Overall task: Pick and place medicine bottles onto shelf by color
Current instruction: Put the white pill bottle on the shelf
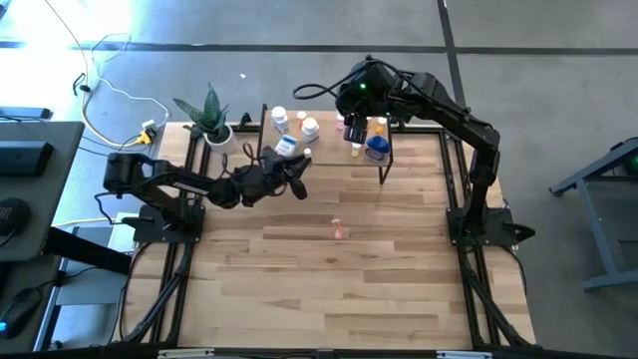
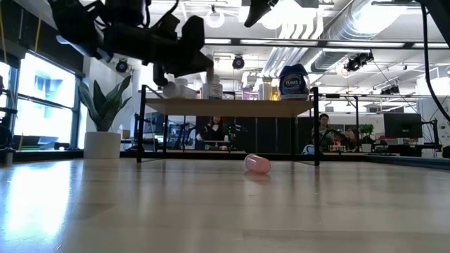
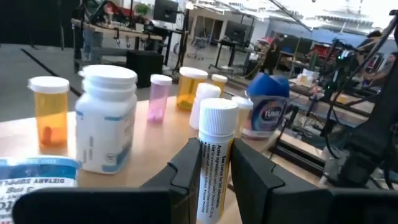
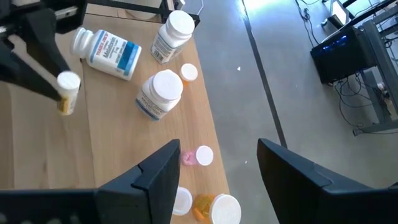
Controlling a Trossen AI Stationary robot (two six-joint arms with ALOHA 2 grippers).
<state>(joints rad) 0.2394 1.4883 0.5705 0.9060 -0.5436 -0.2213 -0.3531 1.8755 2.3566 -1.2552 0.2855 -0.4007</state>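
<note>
Left gripper (image 3: pixel 214 171) clamped on one slim white-capped vial (image 3: pixel 216 158); "TUMS" blue bottle (image 3: pixel 266 106) on shelf (image 3: pixel 155 140); right gripper (image 4: pixel 214 171) open, empty.

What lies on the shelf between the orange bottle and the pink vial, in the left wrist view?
A wide white bottle stands between the orange bottle and the pink vial, as the left wrist view shows.

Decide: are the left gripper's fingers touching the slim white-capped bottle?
Touching. The left wrist view shows the fingers pressed against both sides of the slim white-capped bottle.
</note>
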